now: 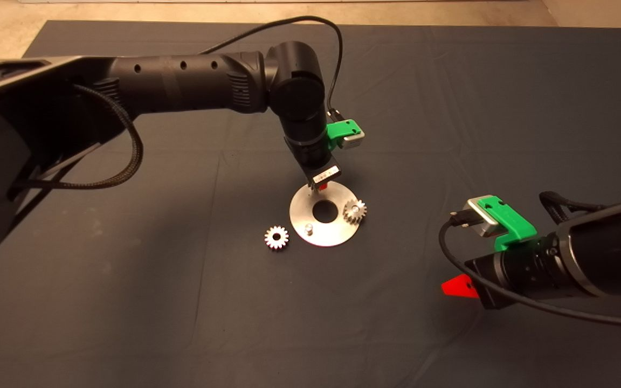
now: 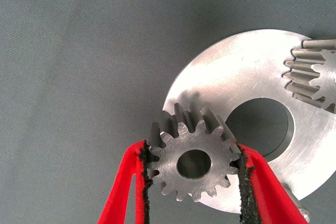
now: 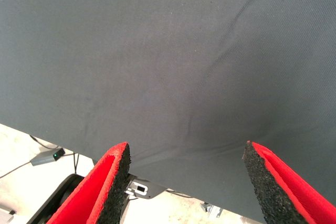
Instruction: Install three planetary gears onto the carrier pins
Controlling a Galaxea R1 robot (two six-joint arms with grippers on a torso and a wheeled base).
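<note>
My left gripper (image 1: 321, 187) hangs over the far rim of the shiny disc (image 1: 332, 234), shut on a planetary gear (image 2: 193, 163) held flat by its teeth between the red fingers (image 2: 126, 182). In the left wrist view that gear sits above the disc (image 2: 236, 72) near its rim. A second gear (image 1: 354, 211) (image 2: 315, 74) rests on the disc's right carrier pin. Another gear (image 1: 276, 237) lies loose on the mat, left of the disc. One bare pin (image 1: 308, 229) stands on the near-left part of the disc. Any pin under the held gear is hidden.
My right gripper (image 1: 459, 286) (image 3: 186, 150) waits open above the mat at the lower right, apart from the disc. Its wrist view shows bare dark mat, the mat's edge and some cables on the floor beyond.
</note>
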